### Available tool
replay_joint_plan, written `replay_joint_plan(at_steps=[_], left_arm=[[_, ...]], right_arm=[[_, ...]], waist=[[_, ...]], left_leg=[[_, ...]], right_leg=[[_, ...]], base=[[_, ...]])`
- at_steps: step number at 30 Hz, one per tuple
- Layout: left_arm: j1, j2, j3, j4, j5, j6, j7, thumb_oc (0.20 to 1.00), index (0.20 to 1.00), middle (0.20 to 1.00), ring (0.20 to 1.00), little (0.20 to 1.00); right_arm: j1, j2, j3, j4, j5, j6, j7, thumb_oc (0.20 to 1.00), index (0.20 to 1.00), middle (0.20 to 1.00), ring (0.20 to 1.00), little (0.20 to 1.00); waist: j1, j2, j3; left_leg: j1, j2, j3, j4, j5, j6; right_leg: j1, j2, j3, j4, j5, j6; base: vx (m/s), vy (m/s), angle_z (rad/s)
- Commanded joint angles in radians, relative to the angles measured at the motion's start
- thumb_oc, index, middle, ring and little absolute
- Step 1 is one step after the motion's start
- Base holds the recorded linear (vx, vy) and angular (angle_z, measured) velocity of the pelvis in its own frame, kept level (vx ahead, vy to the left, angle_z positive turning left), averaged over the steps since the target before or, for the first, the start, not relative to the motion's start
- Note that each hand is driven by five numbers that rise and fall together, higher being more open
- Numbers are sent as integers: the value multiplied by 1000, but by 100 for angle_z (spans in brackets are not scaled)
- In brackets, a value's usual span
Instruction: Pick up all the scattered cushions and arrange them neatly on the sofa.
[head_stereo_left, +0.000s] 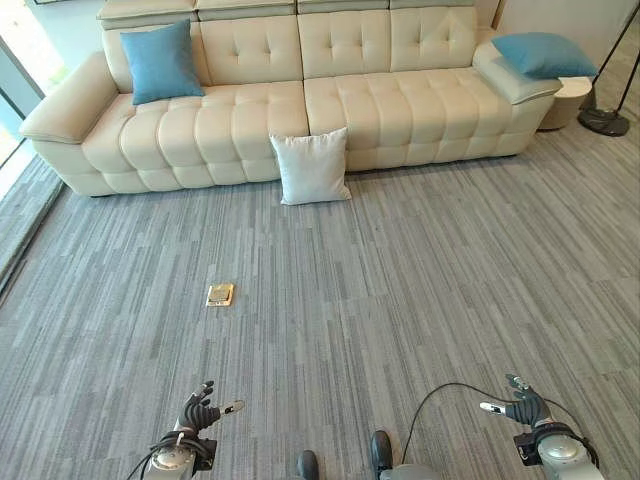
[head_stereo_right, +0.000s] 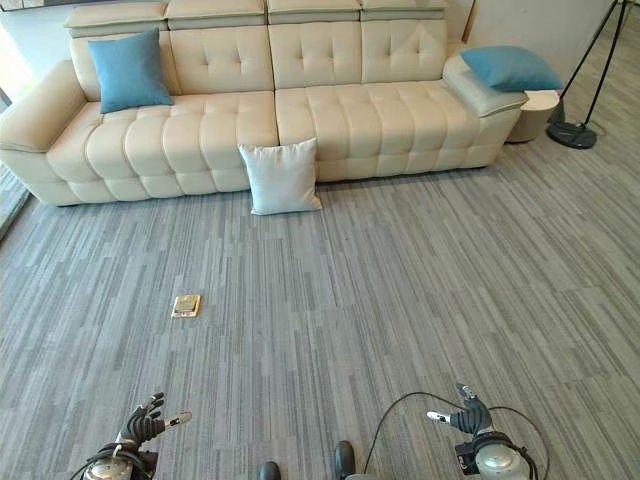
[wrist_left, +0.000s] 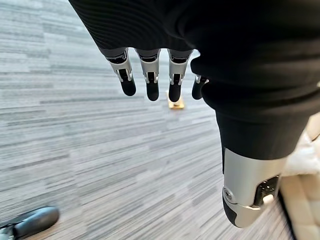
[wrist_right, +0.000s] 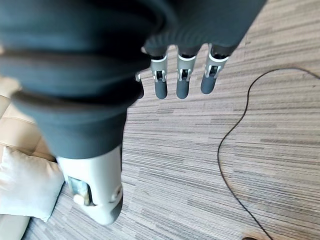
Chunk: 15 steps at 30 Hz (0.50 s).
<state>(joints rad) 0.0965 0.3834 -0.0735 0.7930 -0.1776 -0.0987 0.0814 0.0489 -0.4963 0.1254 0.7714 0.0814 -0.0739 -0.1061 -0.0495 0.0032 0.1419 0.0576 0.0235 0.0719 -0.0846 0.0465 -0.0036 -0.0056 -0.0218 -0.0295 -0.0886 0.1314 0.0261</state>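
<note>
A white cushion (head_stereo_left: 312, 167) stands on the carpet, leaning against the front of the cream sofa (head_stereo_left: 400, 110). One blue cushion (head_stereo_left: 160, 62) leans upright on the sofa's left seat. Another blue cushion (head_stereo_left: 543, 54) lies on the right armrest. My left hand (head_stereo_left: 200, 410) hangs low at the near left, fingers relaxed and empty. My right hand (head_stereo_left: 522, 405) hangs at the near right, also open and empty. Both are far from the cushions. The white cushion (wrist_right: 27, 182) also shows beside my right thumb in the right wrist view.
A small brass floor plate (head_stereo_left: 220, 294) sits in the grey carpet between me and the sofa. A floor lamp base (head_stereo_left: 604, 120) and a round side table (head_stereo_left: 568, 100) stand right of the sofa. A glass wall runs along the far left.
</note>
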Motion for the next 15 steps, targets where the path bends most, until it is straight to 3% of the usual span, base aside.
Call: replay_joint_plan(at_steps=[1,11,15], left_arm=[[-41,31,14,8,-30,-24,16,1000,1000,1000,1000,1000],[-26,3,21,0,-70,-12,18,1000,1000,1000,1000,1000],[-34,7,27,-37,-94,-13,33,1000,1000,1000,1000,1000]], right_arm=[[-51,-6,-32,-12,37,-18,-14,1000,1000,1000,1000,1000],[-48,31,-58,8,67,-1,-31,1000,1000,1000,1000,1000],[-70,45,-58,15,86,4,-44,1000,1000,1000,1000,1000]], waist=[[-2,-53,-6],[8,-58,7],[22,-65,20]], left_leg=[[2,-18,25,19,-77,-38],[-39,-25,20,87,-107,-27],[-97,-31,15,161,-147,-12]], right_leg=[[57,-24,-1,20,-128,80],[48,-35,-14,43,-143,82],[11,-50,-10,96,-163,86]], base=[[0,0,0],[34,12,0],[75,83,-1]])
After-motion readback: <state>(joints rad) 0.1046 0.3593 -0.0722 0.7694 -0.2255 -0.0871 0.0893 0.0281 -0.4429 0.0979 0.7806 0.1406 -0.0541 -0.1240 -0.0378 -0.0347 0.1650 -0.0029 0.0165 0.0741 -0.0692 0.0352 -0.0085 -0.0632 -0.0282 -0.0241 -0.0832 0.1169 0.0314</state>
